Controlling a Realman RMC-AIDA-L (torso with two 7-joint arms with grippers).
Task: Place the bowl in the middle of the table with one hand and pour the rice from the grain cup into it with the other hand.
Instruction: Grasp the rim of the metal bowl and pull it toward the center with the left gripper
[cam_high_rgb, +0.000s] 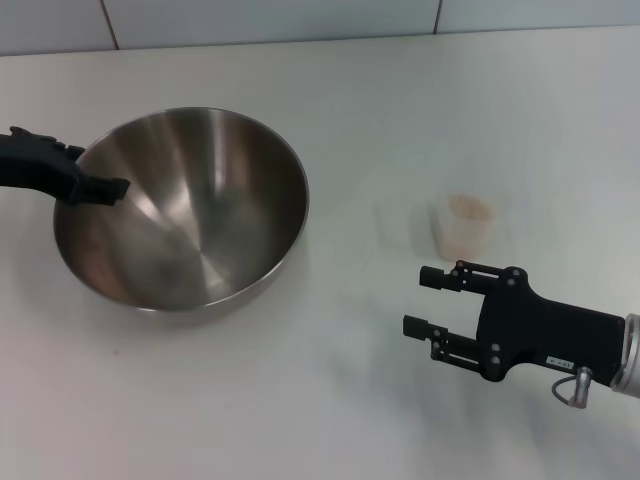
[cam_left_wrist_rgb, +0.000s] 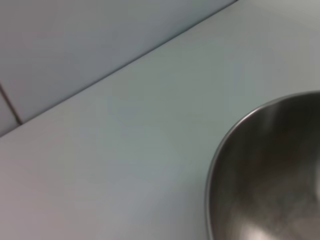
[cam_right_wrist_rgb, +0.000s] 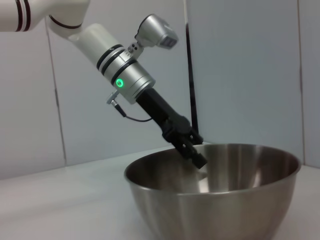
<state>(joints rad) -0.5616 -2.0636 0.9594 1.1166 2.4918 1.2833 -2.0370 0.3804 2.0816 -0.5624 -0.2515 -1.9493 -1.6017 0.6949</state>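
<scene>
**Q:** Where does the bowl sit, and why do you reach for it that way?

**A:** The bowl (cam_high_rgb: 180, 208) rests on the bench (cam_high_rgb: 300, 400), left of the middle. My left gripper (cam_high_rgb: 95, 188) reaches in over its left rim, with its jaws still open around the edge. I judge this the start of a rim grip, because the bowl is far too wide to span, so pinching the thin wall is the only way 1 arm can drag it. Those jaws are not yet clamped on the steel; the right wrist view shows the tip at the rim.

**Q:** And the other arm?

**A:** My right gripper (cam_high_rgb: 425, 302) hovers low over the bench with its jaws wide, holding nothing. Its 2 fingers point toward the left, and it sits nearer to me than the grain cup (cam_high_rgb: 465, 222), near it but not touching.

**Q:** Why wait there?

**A:** The cup stands upright to the bowl's right, well apart from it, with the rice (cam_high_rgb: 468, 207) showing pale at its top. Pouring makes sense only once the bowl is centred, so I reckon the right arm stays ready beside the cup. The risk I see is a tilted bowl slipping from a rim pinch.
</scene>
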